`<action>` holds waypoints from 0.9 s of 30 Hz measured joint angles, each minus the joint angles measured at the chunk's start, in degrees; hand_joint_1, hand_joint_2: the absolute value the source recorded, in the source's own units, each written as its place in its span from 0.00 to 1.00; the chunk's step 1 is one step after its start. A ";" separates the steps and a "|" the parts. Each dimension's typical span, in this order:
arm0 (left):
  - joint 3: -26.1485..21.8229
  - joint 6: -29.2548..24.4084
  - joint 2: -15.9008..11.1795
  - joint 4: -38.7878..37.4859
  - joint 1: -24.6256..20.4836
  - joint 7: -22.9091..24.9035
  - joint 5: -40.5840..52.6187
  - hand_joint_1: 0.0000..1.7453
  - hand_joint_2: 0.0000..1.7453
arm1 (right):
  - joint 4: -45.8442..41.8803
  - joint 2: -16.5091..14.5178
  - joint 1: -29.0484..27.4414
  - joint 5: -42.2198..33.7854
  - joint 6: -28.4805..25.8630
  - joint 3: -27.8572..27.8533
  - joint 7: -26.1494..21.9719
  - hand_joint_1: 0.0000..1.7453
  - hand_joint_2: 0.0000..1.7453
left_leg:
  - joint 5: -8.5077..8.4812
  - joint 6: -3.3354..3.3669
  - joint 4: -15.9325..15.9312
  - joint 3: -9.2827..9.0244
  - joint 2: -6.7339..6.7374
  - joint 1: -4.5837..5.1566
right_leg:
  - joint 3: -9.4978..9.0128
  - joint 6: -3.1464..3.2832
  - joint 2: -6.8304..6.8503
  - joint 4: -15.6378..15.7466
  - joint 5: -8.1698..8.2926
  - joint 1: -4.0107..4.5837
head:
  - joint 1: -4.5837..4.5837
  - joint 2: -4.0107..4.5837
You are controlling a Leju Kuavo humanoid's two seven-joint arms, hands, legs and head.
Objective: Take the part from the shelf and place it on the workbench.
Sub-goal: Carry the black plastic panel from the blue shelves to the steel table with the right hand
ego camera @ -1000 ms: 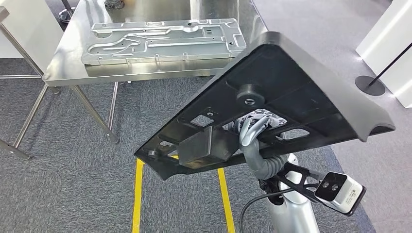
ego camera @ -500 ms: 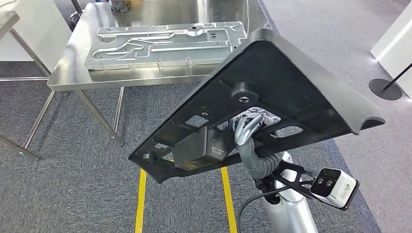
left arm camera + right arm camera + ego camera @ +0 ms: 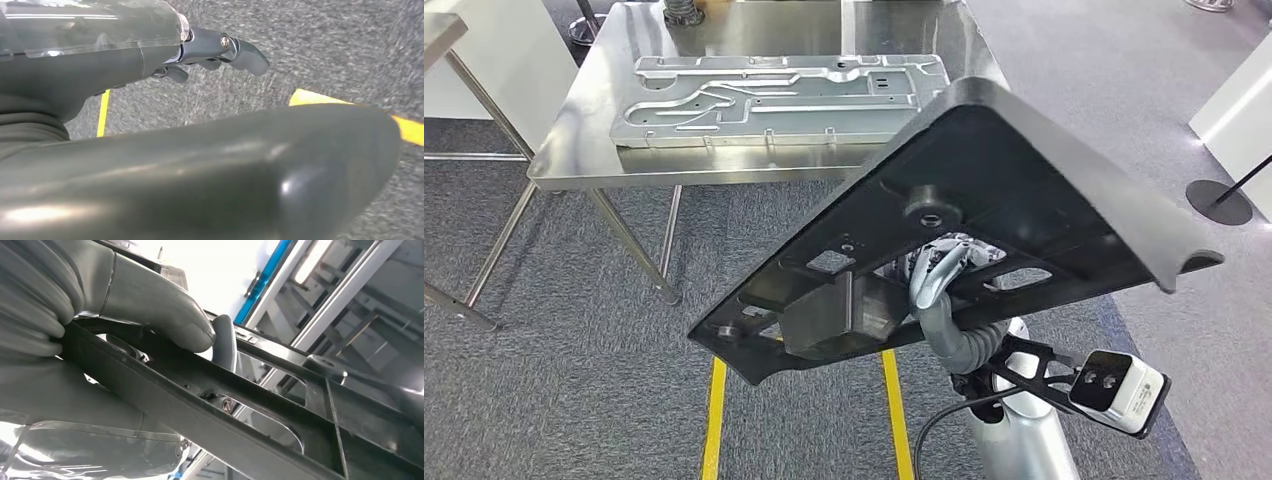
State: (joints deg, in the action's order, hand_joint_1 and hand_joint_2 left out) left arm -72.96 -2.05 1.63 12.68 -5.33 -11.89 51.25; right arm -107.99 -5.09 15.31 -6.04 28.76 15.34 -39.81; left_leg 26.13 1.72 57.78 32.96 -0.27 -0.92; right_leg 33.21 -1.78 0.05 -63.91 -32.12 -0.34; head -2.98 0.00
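I am carrying the part, a large black moulded plastic panel, and I judge this to be the transport step: it is off the shelf but not yet set down. My right hand grips it from below, the fingers hooked through a cut-out and clamped on one of its ribs. The panel tilts, its underside facing me, with rounded raised edges, a round boss, rectangular openings and a boxy block near the low corner. It looks rigid and matt.

Ahead stands the counter, a brushed stainless steel top on slim metal legs. On it lies a flat stamped metal plate, silvery, with pressed channels. The part hangs in front of the counter, above grey carpet with yellow floor tape.

My left hand hangs over the carpet, holding nothing, fingers loosely apart.

Next I judge I must come closer, level the panel and lower it onto bare steel beside the plate.
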 joint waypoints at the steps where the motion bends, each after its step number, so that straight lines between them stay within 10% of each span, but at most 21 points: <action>1: 0.00 0.00 -0.01 0.00 -0.02 -0.01 0.01 0.00 0.00 | -0.05 0.00 -0.06 -0.09 0.08 -0.20 0.00 0.98 1.00 | 0.18 0.20 0.00 -0.14 0.00 0.05 | 2.42 -0.14 0.00 -4.18 -1.56 -0.03 | 0.00 0.00; 4: 0.00 0.00 -0.03 0.00 0.03 -0.02 0.21 0.00 0.00 | -0.11 0.01 -0.38 -0.29 0.28 -0.82 -0.01 0.98 1.00 | 0.87 0.36 0.03 -0.88 -0.17 0.25 | 7.12 -0.09 0.00 -9.97 -1.25 -0.05 | 0.00 0.00; 8: 0.00 -0.02 0.06 0.00 -0.02 0.03 0.32 0.00 0.00 | -0.46 -0.01 -0.37 -0.50 0.89 -1.49 -0.01 0.98 1.00 | 2.14 -0.13 -0.02 -2.50 -0.56 0.54 | 2.33 1.35 -0.07 3.40 7.17 0.49 | 0.01 0.00; 13: 0.00 -0.17 0.01 0.01 -0.07 0.15 0.45 0.00 0.00 | -0.87 -0.05 -0.41 -0.69 1.17 -2.34 0.01 0.98 1.00 | 3.18 -1.64 0.25 -2.67 -0.34 0.47 | 0.67 2.41 -0.11 6.78 6.90 0.54 | 0.02 0.00; 18: 0.01 -0.17 -0.12 0.02 0.08 0.15 0.60 0.00 0.00 | -0.97 -0.28 -0.69 -0.96 1.20 -2.61 0.01 0.98 1.00 | 8.80 -3.03 15.71 5.84 -0.09 0.18 | -1.19 3.19 0.14 7.58 6.00 0.22 | 0.01 0.00; 20: 0.00 -0.17 -0.14 0.02 0.19 0.15 0.61 0.00 0.00 | -0.97 -0.28 -0.96 -1.05 1.29 -2.77 0.01 0.98 1.00 | 5.98 -3.22 14.89 6.67 -0.07 0.10 | -1.97 3.08 0.06 7.47 5.33 0.18 | 0.01 0.00; 23: 0.01 -0.17 -0.20 0.02 0.20 0.15 0.67 0.00 0.00 | -1.07 -0.31 -1.29 -1.29 1.97 -3.20 0.01 0.98 1.00 | -0.72 -2.84 3.71 2.38 0.09 0.11 | -3.21 2.52 -0.03 7.06 4.01 0.29 | 0.02 0.00; 27: 0.02 -0.26 -0.21 0.02 0.27 0.16 0.77 0.00 0.00 | -1.30 -0.35 -1.57 -1.44 2.82 -3.91 0.03 0.98 1.00 | -0.80 -1.42 0.65 1.27 0.02 0.27 | -3.14 1.43 -0.06 6.84 3.29 0.54 | 0.02 0.00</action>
State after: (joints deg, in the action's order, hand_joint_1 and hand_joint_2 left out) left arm -72.94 -2.31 1.42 12.70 -5.06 -11.73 52.03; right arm -109.29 -5.45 13.74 -7.48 31.58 11.43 -39.78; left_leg 25.33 0.30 58.43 34.23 -0.25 -0.65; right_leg 30.07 -0.35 -0.02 -57.07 -28.83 0.20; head -2.96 0.00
